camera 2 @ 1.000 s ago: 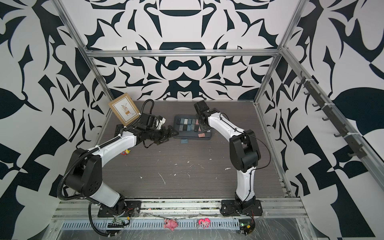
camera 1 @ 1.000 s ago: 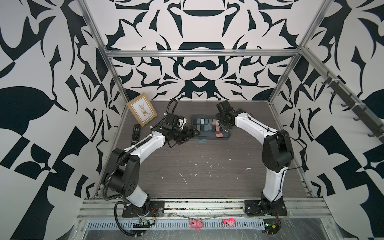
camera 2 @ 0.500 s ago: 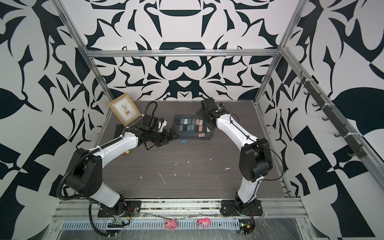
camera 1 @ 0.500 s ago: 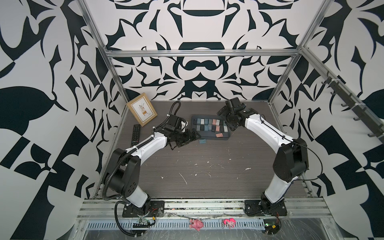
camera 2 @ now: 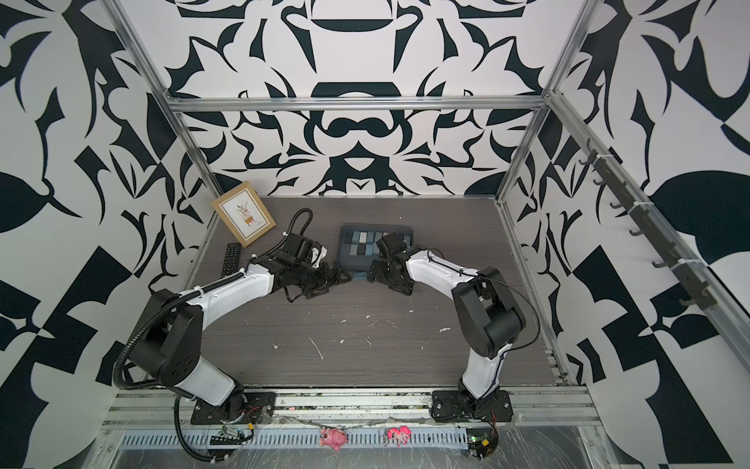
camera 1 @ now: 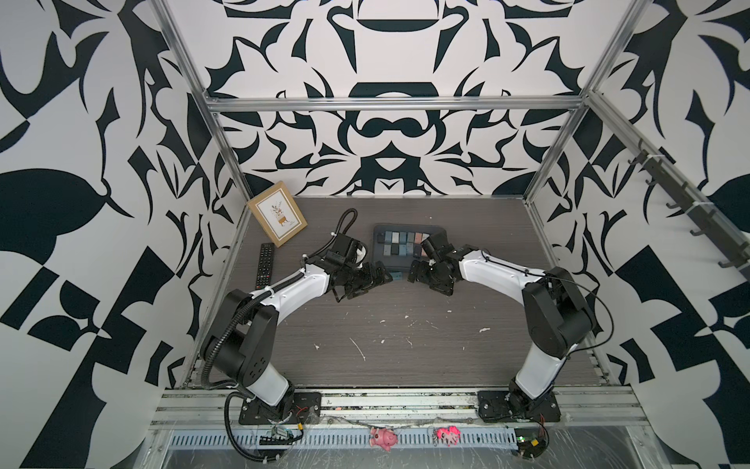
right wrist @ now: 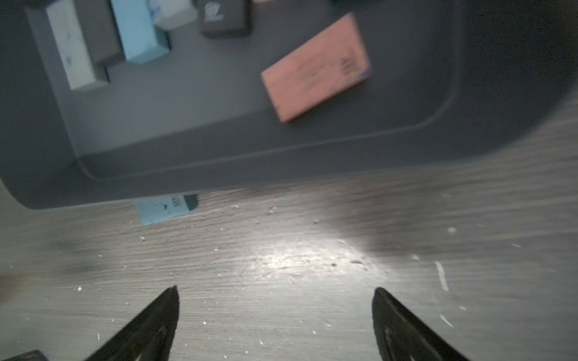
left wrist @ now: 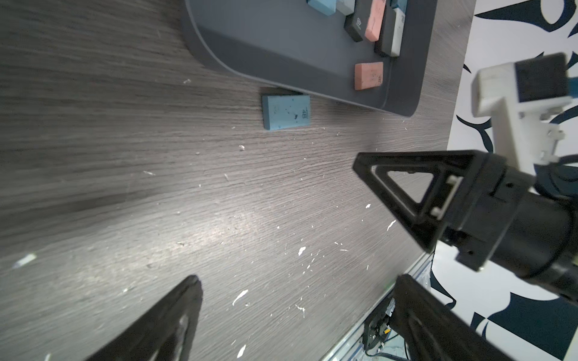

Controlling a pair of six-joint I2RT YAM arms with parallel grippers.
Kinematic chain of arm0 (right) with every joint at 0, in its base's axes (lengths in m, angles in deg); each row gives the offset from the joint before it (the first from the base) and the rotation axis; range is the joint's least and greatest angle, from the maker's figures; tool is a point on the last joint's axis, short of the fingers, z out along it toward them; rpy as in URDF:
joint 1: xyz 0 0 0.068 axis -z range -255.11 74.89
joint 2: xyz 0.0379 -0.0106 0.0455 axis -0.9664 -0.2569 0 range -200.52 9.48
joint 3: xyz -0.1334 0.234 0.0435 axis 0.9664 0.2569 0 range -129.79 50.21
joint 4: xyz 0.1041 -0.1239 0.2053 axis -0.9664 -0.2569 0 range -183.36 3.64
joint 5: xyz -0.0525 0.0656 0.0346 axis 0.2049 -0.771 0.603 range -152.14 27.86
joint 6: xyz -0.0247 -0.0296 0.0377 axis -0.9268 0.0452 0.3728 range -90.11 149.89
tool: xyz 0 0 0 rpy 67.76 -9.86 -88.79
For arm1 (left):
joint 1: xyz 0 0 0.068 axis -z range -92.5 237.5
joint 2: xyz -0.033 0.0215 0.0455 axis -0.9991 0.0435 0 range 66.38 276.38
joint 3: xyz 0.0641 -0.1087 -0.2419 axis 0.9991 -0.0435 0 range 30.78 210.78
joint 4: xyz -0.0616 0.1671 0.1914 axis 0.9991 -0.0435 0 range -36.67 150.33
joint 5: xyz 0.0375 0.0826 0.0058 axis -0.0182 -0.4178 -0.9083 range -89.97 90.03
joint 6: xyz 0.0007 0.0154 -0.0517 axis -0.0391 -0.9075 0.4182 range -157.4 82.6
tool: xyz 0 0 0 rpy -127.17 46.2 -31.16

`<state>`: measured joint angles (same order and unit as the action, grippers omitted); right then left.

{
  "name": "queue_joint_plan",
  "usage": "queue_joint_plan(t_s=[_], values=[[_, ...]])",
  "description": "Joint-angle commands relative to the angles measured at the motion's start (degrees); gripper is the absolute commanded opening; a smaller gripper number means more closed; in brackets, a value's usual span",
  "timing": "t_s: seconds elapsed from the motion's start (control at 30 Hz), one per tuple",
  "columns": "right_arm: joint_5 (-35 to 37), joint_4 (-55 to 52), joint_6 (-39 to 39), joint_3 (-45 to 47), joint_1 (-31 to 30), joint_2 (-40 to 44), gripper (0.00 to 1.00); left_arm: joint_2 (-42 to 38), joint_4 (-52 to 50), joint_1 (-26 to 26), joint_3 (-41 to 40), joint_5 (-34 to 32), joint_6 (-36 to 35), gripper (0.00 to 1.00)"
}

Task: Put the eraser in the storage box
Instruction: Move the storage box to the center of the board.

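Blue eraser (left wrist: 286,112) lies flat on the surface (camera 1: 406,353), outside the storage box (camera 1: 378,247), tight against its near rim. In the right wrist view the eraser (right wrist: 165,208) has its far edge hidden under that rim. In both top views it sits between the two arms' tips, with the left arm (camera 1: 284,290) reaching in from one side and the right arm (camera 1: 495,270) from the other.

The left jaws are spread wide with nothing between them, low over the surface, and the eraser is ahead of them. The right jaws are also spread and empty, pointing at the box's near rim. One right finger (left wrist: 400,203) pokes into the left wrist view, near the eraser and apart from it.

Inside the box are rows of erasers in blue, grey, dark and pink. One pink eraser (right wrist: 316,67) lies alone near the near rim. That low rim is all that stands between the blue eraser and the box floor.

White flecks (camera 1: 359,349) dot the surface. A picture frame (camera 1: 277,219) stands at the far left corner, and a remote (camera 1: 264,266) lies near it, both well apart from the eraser.
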<state>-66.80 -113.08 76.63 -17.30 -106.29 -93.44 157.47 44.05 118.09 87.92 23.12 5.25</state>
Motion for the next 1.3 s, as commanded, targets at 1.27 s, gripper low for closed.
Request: queue_joint_plan(t_s=[1.27], values=[[-10.96, 0.36, -9.34, -9.57, 9.53, 3.68, 0.98, 15.34, -7.73, 2.91, 18.82, -9.74, -21.39, 0.99]])
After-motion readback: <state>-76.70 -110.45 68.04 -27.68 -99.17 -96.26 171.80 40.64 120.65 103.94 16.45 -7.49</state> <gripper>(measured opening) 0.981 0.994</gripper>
